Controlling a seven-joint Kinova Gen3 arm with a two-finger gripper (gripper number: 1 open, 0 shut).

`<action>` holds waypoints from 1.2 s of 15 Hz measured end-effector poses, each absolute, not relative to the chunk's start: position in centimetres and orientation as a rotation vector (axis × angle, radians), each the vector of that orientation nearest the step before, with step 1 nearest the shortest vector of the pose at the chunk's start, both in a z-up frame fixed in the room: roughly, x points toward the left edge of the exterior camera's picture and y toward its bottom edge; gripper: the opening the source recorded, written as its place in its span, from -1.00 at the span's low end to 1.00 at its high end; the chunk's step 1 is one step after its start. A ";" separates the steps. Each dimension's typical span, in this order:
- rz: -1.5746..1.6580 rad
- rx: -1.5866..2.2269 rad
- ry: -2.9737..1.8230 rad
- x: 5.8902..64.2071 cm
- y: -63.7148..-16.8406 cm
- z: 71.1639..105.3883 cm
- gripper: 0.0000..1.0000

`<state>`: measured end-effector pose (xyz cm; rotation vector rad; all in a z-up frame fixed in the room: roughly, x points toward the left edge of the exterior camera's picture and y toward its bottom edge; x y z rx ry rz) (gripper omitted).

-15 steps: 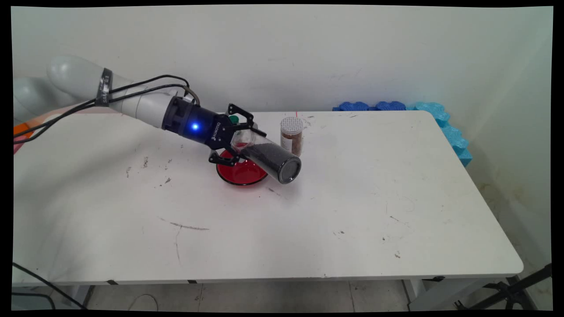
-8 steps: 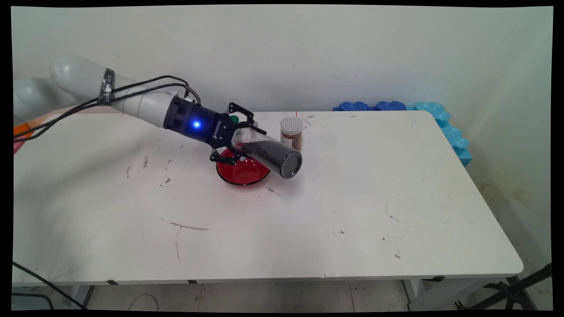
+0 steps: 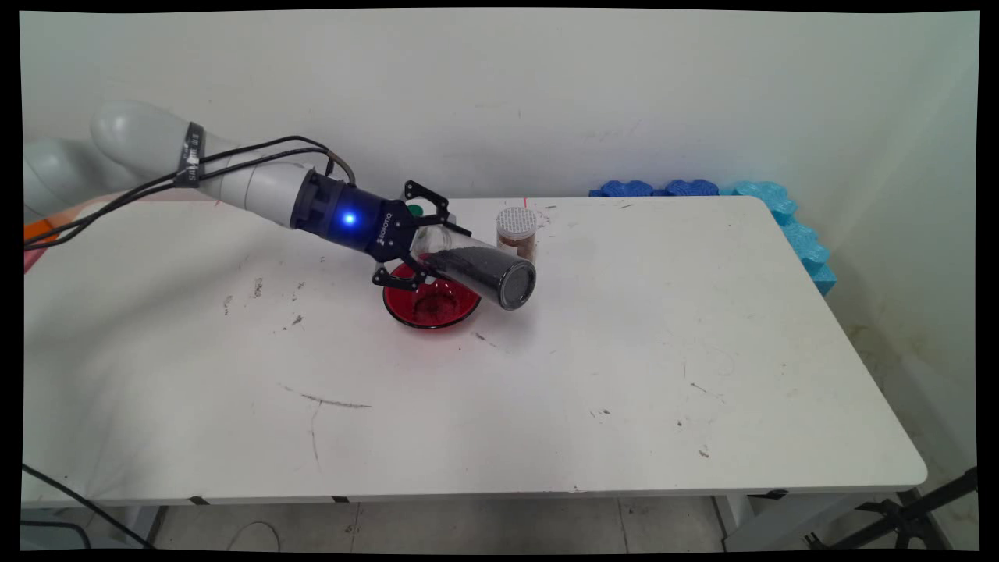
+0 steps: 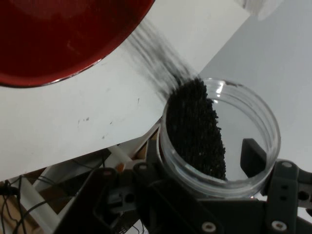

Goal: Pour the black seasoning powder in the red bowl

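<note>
My gripper is shut on a clear jar of black granules, gripping it near its open mouth. The jar lies tipped, base raised to the right, mouth down over a red bowl on the table. Dark granules lie scattered inside the bowl. In the hand view the jar faces me with its mouth open, between the fingers of the gripper. A blurred stream of black granules runs from its lip toward the red bowl.
A small spice jar with a white perforated lid stands just behind the tipped jar. A green object peeks out behind the gripper. Blue foam pieces line the table's far right corner. An orange item sits at the far left.
The jar's base has lifted, tilting it further toward the bowl. Black granules now pour out, and the bowl, plain red before, holds a dark scatter.
</note>
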<state>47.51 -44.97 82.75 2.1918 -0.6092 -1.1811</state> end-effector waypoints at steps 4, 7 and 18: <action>-1.189 2.195 -0.599 47.5 -45.0 82.7 -1.00; -1.193 2.197 -0.595 47.5 -44.9 82.7 -1.00; -1.208 2.209 -0.567 47.4 -44.5 82.6 -1.00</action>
